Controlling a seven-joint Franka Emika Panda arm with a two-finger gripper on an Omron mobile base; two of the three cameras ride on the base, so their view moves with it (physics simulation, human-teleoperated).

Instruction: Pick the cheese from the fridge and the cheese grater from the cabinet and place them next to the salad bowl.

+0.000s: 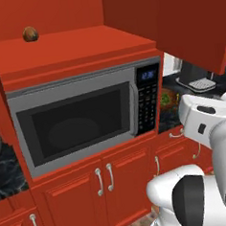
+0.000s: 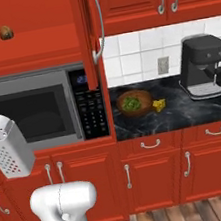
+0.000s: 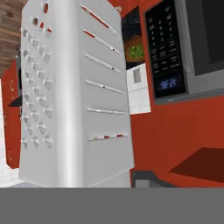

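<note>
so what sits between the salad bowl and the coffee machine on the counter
In the right base view, the cheese lies just right of the salad bowl; from there to the coffee machine the black counter is bare.

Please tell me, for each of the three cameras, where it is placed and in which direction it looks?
Left base view: behind the arm's left, facing the microwave; white arm lower right.
Right base view: behind its right, facing counter, salad bowl, cheese; arm lower left, cheese grater held.
Hand view: on the hand, along the grater.
Both base views share the microwave and the brown round thing.
</note>
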